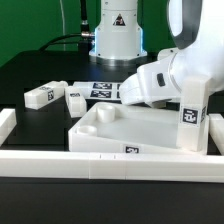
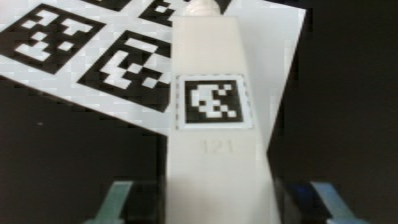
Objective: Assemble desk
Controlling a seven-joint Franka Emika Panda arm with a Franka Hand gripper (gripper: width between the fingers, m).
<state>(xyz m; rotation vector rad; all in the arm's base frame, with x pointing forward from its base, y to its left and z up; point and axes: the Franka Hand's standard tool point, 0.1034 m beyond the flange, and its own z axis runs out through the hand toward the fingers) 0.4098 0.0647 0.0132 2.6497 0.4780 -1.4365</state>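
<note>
The white tray-like tabletop [image 1: 130,130] lies mid-table with round sockets at its corners. A white block leg [image 1: 190,115] with a black-and-white tag stands upright at the tabletop's end on the exterior view's right, in front of the arm's white hand [image 1: 160,85]. In the wrist view another leg [image 2: 214,100] runs away from the camera between my gripper [image 2: 222,205] jaws. The fingers [image 2: 128,200] straddle it, with gaps at its sides, so the gripper is not holding it. Two more legs [image 1: 40,96] [image 1: 75,97] lie on the table at the exterior view's left.
The marker board [image 1: 100,90] lies behind the tabletop and shows behind the leg in the wrist view [image 2: 71,40]. Long white border bars run along the front [image 1: 110,165] and both sides [image 1: 5,125]. The robot's base [image 1: 118,40] stands at the back.
</note>
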